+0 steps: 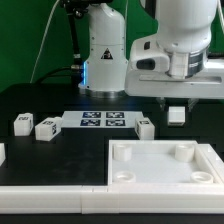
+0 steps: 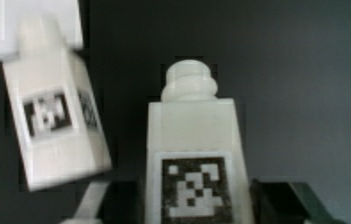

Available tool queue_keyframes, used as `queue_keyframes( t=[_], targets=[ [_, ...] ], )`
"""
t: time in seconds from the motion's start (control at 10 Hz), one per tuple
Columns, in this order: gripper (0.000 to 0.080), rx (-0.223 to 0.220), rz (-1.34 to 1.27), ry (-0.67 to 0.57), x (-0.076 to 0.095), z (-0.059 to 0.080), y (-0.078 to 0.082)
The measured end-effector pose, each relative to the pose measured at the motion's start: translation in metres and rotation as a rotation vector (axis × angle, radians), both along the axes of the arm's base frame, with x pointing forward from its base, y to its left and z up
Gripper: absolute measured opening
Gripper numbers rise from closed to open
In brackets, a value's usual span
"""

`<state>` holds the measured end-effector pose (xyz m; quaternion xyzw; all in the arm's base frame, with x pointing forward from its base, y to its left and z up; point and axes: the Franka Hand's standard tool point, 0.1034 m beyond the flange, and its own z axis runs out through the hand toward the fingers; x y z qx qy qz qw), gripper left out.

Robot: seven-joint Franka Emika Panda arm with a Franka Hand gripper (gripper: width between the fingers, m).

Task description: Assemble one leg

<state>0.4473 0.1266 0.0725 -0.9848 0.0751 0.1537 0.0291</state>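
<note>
- One leg (image 1: 177, 114) is pinched in the hand (image 1: 177, 108). Its white block shows just under the arm's pale wrist housing and hangs clear of the black tabletop (image 1: 40, 105).
- From the wrist, the same leg (image 2: 193, 130) runs straight away from the hand (image 2: 193, 208), with its tagged face toward the camera and a rounded knob at its far end. The dark fingers (image 2: 307, 198) press it from both sides near the tag (only their tips show).
- A second leg (image 2: 51, 110) lies just beside the held one, tag face up and tilted relative to it. The two do not touch.
- In the exterior view a loose leg (image 1: 144, 127) lies near the hand, lower and toward the exterior view's left, at one end of the marker board (image 1: 103, 121). I cannot tell whether it is the one the wrist sees.
- A third leg (image 1: 46, 127) and a fourth leg (image 1: 22, 122) lie well apart from the hand, past the marker board's other end.
- A large white tray-like piece (image 1: 160, 168) with round corner sockets lies flat below the hand, nearer the camera.
</note>
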Motion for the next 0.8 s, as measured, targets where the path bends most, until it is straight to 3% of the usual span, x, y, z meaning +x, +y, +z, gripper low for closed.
queue_keyframes(
  t=[0.2, 0.4, 0.5, 0.6, 0.8],
  targets=[
    [0.029, 0.0, 0.011, -0.161, 0.008, 0.017, 0.0],
    [0.029, 0.002, 0.008, -0.254, 0.013, 0.043, -0.003],
    [0.029, -0.002, 0.012, -0.339, 0.023, 0.053, -0.001],
    [0.029, -0.011, 0.013, -0.404, 0.025, 0.056, 0.004],
    [0.029, -0.01, 0.024, -0.394, 0.022, 0.053, 0.004]
  ],
)
